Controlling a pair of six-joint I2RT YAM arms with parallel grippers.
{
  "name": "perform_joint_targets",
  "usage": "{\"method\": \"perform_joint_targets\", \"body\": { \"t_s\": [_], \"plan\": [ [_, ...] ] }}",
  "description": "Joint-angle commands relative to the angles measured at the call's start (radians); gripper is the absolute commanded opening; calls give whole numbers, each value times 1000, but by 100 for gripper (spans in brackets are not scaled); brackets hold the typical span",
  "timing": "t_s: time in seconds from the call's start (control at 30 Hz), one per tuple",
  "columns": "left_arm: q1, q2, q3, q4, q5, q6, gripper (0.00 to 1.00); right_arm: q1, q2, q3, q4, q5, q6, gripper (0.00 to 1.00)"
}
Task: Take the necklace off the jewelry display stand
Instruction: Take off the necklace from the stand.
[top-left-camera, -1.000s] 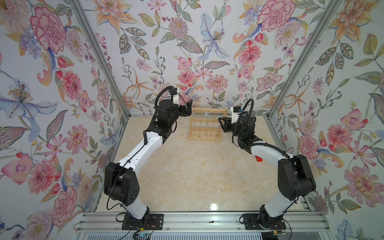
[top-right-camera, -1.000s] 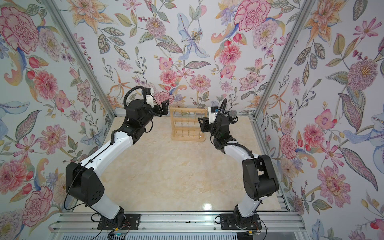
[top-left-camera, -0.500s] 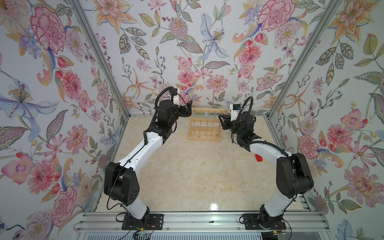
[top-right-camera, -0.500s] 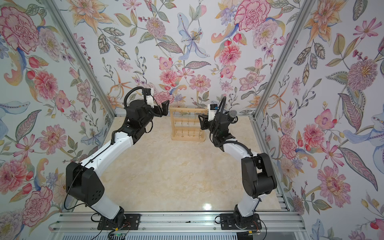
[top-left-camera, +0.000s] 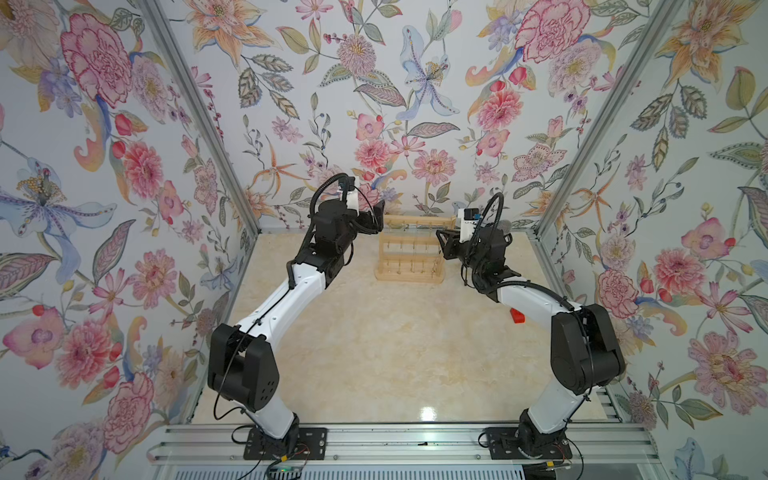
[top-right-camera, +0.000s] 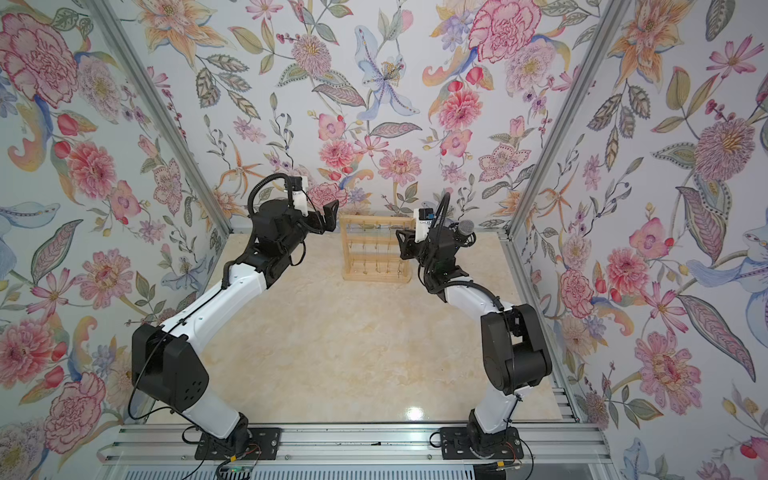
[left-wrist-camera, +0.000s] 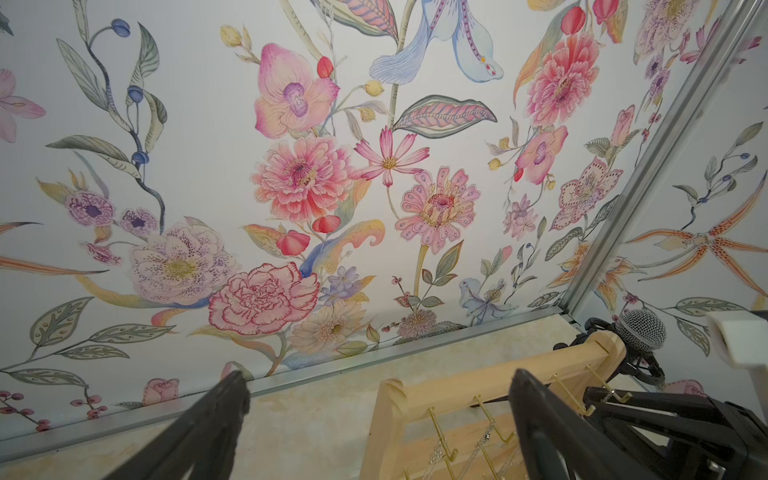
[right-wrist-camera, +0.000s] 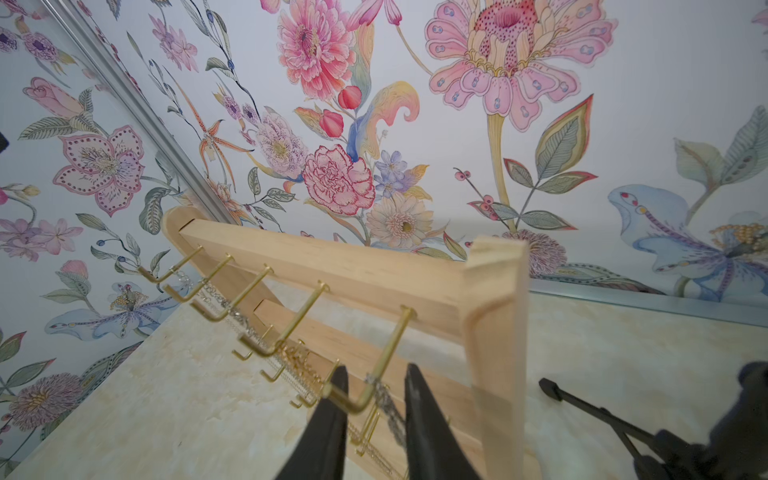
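**Right gripper.** Your right gripper (right-wrist-camera: 376, 411) is narrowed but not closed, and a gap shows between its 2 black fingers (right-wrist-camera: 328, 428). In that gap are the bent end of a gold hook (right-wrist-camera: 392, 345) and the necklace (right-wrist-camera: 388, 409), a dark grey chain hanging from that hook. The wrist view does not show whether either finger touches the chain.

**Task item.** The hook is the 1 nearest the end post on the top bar of the jewelry display stand (right-wrist-camera: 332, 274). Farther along the same bar, other chains (right-wrist-camera: 299, 361), silver and gold, hang from the hooks.

**Left gripper.** Your left gripper (left-wrist-camera: 378, 376) is spread wide and holds nothing.

**Layout, top views.**
- The stand (top-left-camera: 409, 253) (top-right-camera: 376, 253) is upright at 12 o'clock on the marbled table (top-left-camera: 395, 353), near the rear wall.
- The right gripper (top-left-camera: 442, 239) is at the stand's 3 o'clock, level with its upper bars.
- The left gripper (top-left-camera: 376, 216) is at the stand's 10 o'clock, just beside the top corner. Contact there cannot be confirmed.
- The chains are too fine to tell apart in these views.
- A microphone (top-right-camera: 465, 227) is at 1 o'clock on the table, behind the right wrist.
- A small red object (top-left-camera: 517, 316) is at 3 o'clock, beside the right forearm.
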Motion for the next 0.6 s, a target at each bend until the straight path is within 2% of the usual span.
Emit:
{"method": "perform_joint_targets", "body": {
  "t_s": [0.0, 0.2, 0.57],
  "plan": [
    [2, -11, -8, 22, -10, 22, 99, 5, 17, 28, -7, 10, -22, 24],
    [2, -12, -9, 21, -15, 22, 99, 2, 14, 23, -9, 14, -22, 17],
    [1, -11, -12, 27, -22, 14, 99, 2, 8, 21, -15, 20, -23, 13]
  ]
}}
